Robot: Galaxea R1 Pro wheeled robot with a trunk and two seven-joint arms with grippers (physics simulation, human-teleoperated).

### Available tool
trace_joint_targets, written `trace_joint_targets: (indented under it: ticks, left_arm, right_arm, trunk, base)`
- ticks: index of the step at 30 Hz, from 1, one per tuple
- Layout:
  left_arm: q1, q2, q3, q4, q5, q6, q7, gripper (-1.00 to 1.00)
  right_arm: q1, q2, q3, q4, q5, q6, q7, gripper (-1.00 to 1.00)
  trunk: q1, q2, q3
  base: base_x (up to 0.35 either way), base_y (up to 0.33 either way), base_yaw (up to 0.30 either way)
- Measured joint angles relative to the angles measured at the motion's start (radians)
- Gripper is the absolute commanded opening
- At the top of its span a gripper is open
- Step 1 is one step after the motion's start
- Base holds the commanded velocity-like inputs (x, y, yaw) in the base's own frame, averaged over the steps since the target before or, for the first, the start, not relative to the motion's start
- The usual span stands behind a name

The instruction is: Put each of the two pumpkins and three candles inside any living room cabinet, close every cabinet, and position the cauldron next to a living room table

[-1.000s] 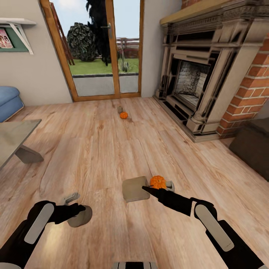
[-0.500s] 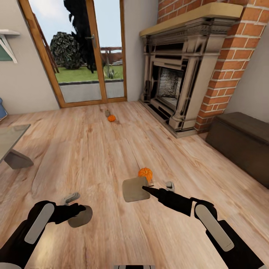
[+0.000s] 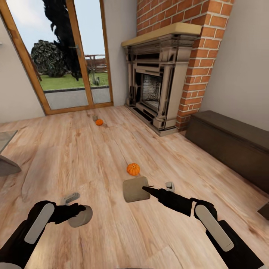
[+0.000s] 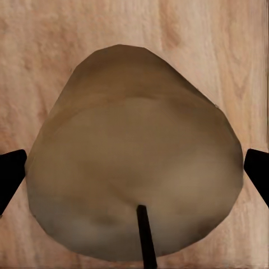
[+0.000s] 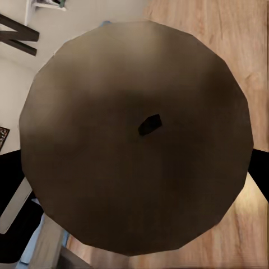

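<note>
In the head view my left gripper (image 3: 76, 210) is shut on a beige candle (image 3: 80, 216) low over the floor. My right gripper (image 3: 148, 189) is shut on a second candle (image 3: 136, 189). The left wrist view has its candle (image 4: 134, 162) between dark fingertips (image 4: 11, 175), and the right wrist view looks at the end face of the other candle (image 5: 134, 140). One orange pumpkin (image 3: 133, 169) sits on the floor just beyond the right candle. A second pumpkin (image 3: 99, 122) lies near the glass door, with a third candle (image 3: 95, 117) beside it. The dark cabinet (image 3: 231, 144), a drawer open, runs along the right wall. The cauldron is out of view.
An ornate fireplace (image 3: 157, 89) in a brick chimney stands between the glass door (image 3: 67, 63) and the cabinet. A table corner (image 3: 4, 157) shows at the left edge. Open wood floor lies between me and the cabinet.
The camera has turned to the right, so the whole picture shifted left and the cabinet came further into view. Both grippers keep their candles in the same pose.
</note>
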Motion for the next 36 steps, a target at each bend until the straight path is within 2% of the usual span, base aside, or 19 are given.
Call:
trace_joint_targets:
  ticks: [4, 22, 31, 36]
  left_arm:
    - [0.0, 0.0, 0.0, 0.0, 0.0, 0.0, 0.0, -1.0]
    - [0.0, -0.002, -0.006, 0.0, -0.006, 0.0, 0.005, -1.0]
    - [0.0, -0.002, -0.006, 0.001, -0.004, 0.0, 0.006, -1.0]
    - [0.0, -0.004, -0.004, 0.002, -0.002, 0.0, 0.004, -1.0]
  right_arm:
    - [0.0, 0.0, 0.0, 0.001, 0.0, 0.0, 0.0, -1.0]
    - [0.0, 0.0, 0.0, 0.001, 0.002, -0.001, 0.0, -1.0]
    - [0.0, 0.0, 0.0, 0.018, 0.005, -0.003, 0.0, -1.0]
    - [0.0, 0.0, 0.0, 0.029, -0.013, -0.002, 0.001, -1.0]
  trunk:
    - [-0.002, 0.001, 0.012]
    - [-0.002, 0.001, -0.006]
    - [-0.002, 0.001, -0.015]
    - [-0.002, 0.001, -0.02]
  base:
    - [-0.33, 0.0, -0.232]
    - [-0.311, -0.084, -0.232]
    - [-0.044, -0.014, -0.232]
    - [-0.001, 0.0, -0.232]
